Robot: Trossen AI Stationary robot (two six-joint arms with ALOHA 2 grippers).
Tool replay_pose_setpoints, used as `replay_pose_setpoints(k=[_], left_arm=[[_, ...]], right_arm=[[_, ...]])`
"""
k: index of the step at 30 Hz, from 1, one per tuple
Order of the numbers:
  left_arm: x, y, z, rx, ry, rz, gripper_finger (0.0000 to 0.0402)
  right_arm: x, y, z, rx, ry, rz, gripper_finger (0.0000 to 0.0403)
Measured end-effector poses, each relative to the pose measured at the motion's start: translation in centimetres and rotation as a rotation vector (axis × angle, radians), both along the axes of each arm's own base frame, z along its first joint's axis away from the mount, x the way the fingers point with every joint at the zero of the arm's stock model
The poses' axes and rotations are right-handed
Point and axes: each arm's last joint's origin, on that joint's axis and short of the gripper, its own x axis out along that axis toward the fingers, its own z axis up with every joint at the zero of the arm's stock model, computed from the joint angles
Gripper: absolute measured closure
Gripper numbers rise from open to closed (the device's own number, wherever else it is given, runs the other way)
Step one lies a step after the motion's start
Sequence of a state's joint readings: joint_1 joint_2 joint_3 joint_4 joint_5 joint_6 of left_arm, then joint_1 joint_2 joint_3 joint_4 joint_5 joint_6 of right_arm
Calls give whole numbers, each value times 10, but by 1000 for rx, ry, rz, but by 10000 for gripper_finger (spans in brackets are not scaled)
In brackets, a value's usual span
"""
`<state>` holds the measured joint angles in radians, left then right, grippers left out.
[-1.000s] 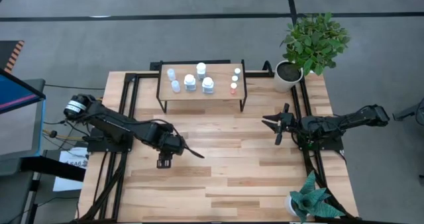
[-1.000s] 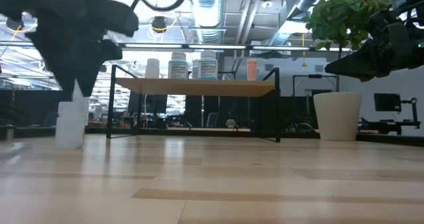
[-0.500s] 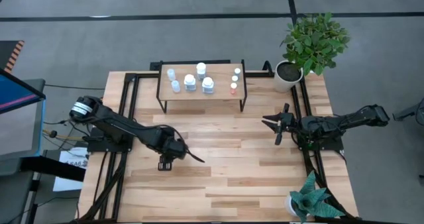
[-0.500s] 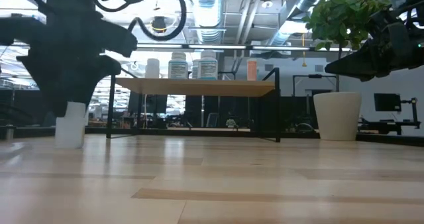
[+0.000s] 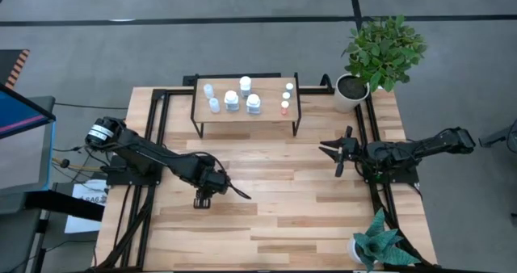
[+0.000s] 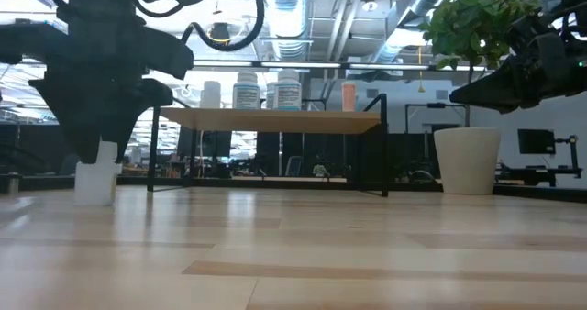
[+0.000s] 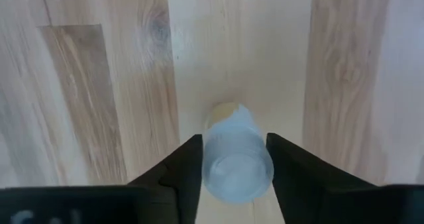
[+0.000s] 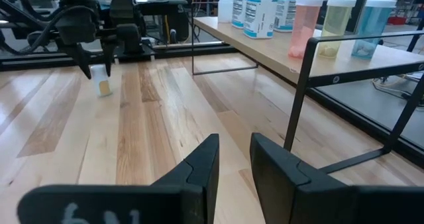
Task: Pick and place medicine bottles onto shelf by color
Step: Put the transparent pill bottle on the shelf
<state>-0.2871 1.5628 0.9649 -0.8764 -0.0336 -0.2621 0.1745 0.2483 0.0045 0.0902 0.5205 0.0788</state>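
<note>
1. left claw (image 7: 233, 159): hangs over the near-left part of the table (image 5: 275, 224), pointing straight down, its two fingers set either side of a small pale bottle (image 7: 236, 156) that stands upright on the planks. jaws stand narrow about it; whether the pads already press the sides cannot be told. judged to be the grasping step, claw lowered from above so the bottle can be lifted clear.
2. right claw (image 8: 232, 159): waits over the right side of the table, level with the boards, fingers drawn nearly together, holding nothing.
3. shelf (image 5: 271, 111): small wood-topped riser on black legs at the far middle of the table, well apart from the left claw. bottles sit in colour groups, which is the sorting the task asks for.
4. white bottles (image 5: 242, 95): three larger ones, middle of the shelf.
5. pale-blue bottles (image 5: 211, 96): left end; the bottle in hand looks a match, likely bound there.
6. tinted bottles (image 5: 286, 97): right end, orange and greenish; exact count hard to make out.
7. hidden: label of the held bottle; in the low view the claw covers its top.
</note>
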Motion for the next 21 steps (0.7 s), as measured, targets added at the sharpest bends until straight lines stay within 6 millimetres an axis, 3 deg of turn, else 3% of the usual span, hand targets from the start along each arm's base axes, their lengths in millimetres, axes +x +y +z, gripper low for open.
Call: replay_pose_setpoints(k=[3, 10, 16, 21], left_arm=[[0, 6, 6, -41, -14, 18, 294], [-11, 32, 38, -104, -94, 39, 297], [-21, 63, 94, -61, -201, 65, 287], [-30, 94, 149, 74, -256, 43, 291]], right_arm=[[0, 0, 0, 0, 1, 0, 294], [0, 0, 0, 0, 0, 0, 294], [0, 0, 0, 0, 0, 0, 294], [0, 0, 0, 0, 0, 0, 294]])
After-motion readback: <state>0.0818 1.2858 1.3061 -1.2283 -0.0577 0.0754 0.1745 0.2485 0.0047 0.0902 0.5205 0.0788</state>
